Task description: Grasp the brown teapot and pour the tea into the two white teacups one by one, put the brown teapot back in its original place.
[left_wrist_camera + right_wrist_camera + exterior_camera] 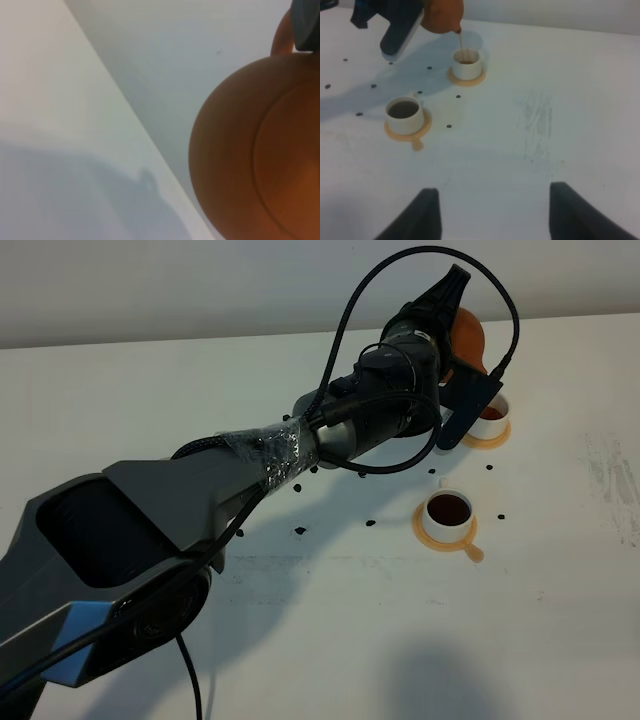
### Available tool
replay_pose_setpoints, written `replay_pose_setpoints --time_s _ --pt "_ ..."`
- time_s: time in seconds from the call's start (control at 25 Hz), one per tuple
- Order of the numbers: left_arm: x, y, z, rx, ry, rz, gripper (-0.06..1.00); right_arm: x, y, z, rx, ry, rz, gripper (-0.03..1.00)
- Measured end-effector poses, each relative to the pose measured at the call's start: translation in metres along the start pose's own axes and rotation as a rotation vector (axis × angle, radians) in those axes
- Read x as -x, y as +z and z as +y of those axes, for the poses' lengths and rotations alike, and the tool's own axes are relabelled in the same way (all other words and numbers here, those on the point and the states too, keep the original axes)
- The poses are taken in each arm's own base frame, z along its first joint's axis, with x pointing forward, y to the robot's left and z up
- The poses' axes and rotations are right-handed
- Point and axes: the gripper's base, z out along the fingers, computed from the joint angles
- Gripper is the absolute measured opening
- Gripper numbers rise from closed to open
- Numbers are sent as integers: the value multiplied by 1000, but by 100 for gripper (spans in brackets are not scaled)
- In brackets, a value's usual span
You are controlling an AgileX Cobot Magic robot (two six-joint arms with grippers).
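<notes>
My left gripper (458, 352) is shut on the brown teapot (472, 332) and holds it tilted above the far white teacup (491, 417). In the right wrist view a thin stream runs from the teapot (442, 15) into that cup (466, 63). The near teacup (449, 512) is full of dark tea on its orange saucer (466, 543); it also shows in the right wrist view (405, 112). The teapot's round belly (250, 160) fills the right part of the left wrist view. My right gripper (495, 215) is open and empty, low over the table and well back from the cups. The cream coaster is hidden.
Several small dark specks (300, 531) are scattered on the white table (330, 640) around the cups. A scuffed patch (537, 125) lies to the right of the cups. My left arm (250, 455) stretches diagonally across the table's left half.
</notes>
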Motion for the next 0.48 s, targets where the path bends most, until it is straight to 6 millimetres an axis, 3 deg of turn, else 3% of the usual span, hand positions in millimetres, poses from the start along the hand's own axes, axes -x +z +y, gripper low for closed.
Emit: replay_pose_setpoints --time_s 0.48 --pt "0 0 1 11 19 4 12 0 0 0 0 0 0 47"
